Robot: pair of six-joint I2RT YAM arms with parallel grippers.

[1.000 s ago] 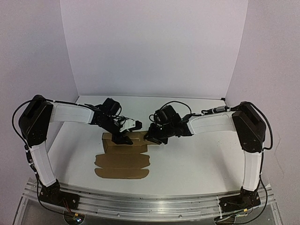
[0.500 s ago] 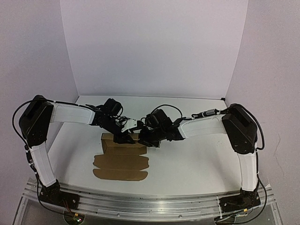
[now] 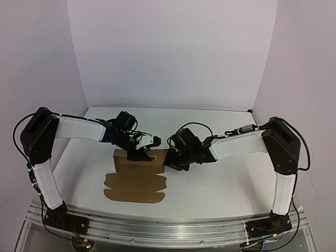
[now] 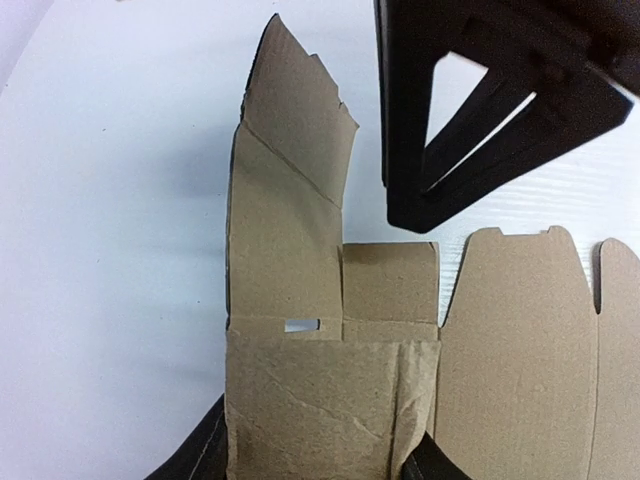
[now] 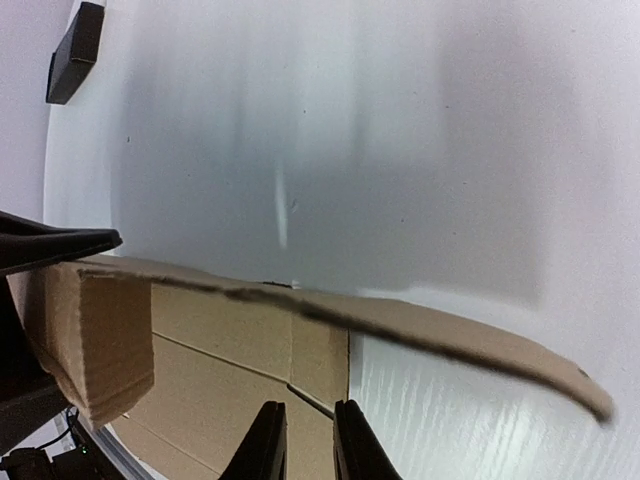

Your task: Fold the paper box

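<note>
I'm looking at a white bench (image 3: 220, 184) closed in by plain pale walls (image 3: 173, 52) at the back and on both sides. I count two arms, one paper box (image 3: 135, 184) and one small black block (image 5: 75, 40) in the far right corner.

The box sits left of centre, its long axis running left to right across the bench. Its far part is folded up into a low wall, while the scalloped flaps lie flat, pointing toward the near edge.

The left arm (image 3: 79, 127) reaches over the raised part. The left jaws are clamped across a creased upright panel, one finger on each side. The right arm (image 3: 236, 144) comes in at the box's right end. The right jaws stand a sliver apart with nothing between them, above the flat cardboard.
</note>
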